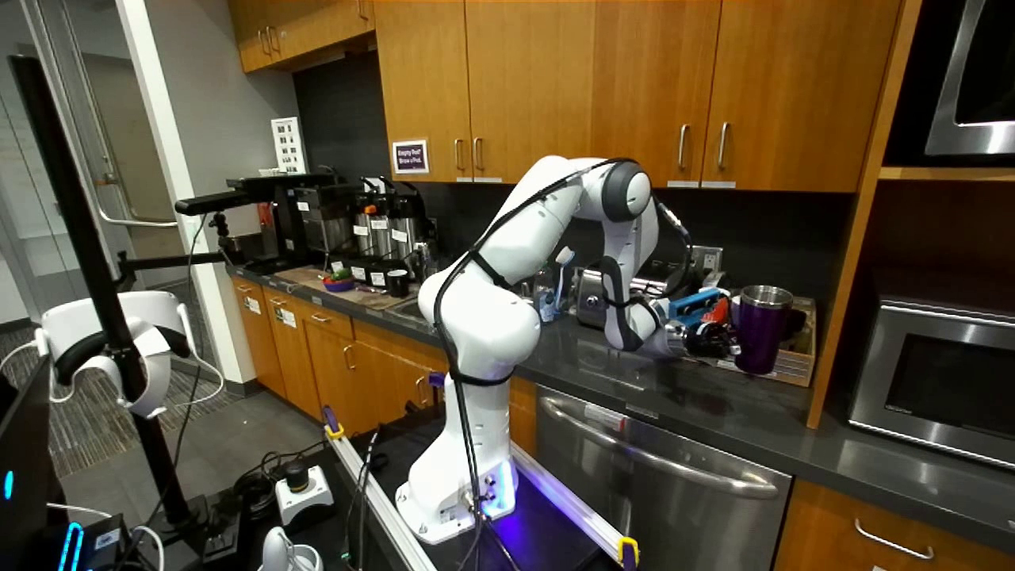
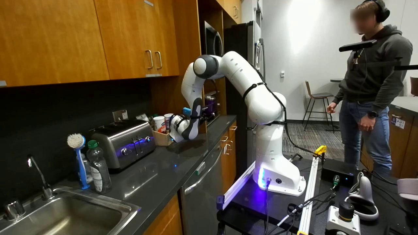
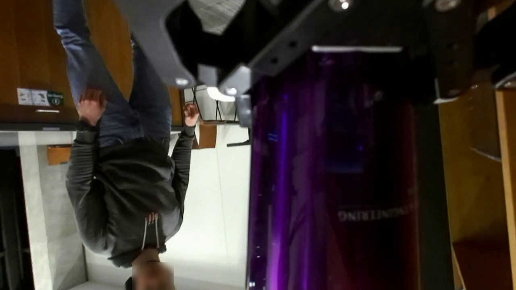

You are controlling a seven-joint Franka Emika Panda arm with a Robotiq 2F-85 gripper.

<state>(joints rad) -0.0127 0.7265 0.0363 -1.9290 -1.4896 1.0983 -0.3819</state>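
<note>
My gripper is shut around the lower half of a shiny purple mug with a silver rim, which stands upright. In the wrist view, upside down here, the mug fills the middle and right, with "ENGINEERING" in pale letters on its side. One of the gripper's fingers is seen at its left edge, and dark linkage covers its lower end. The mug also shows beyond the wrist in an exterior view, partly hidden. Whether its base touches the counter I cannot tell.
A wooden box stands just behind the mug, holding cups and packets. A toaster, soap bottle and brush stand along the counter toward the sink. A microwave is at the right. A person stands nearby.
</note>
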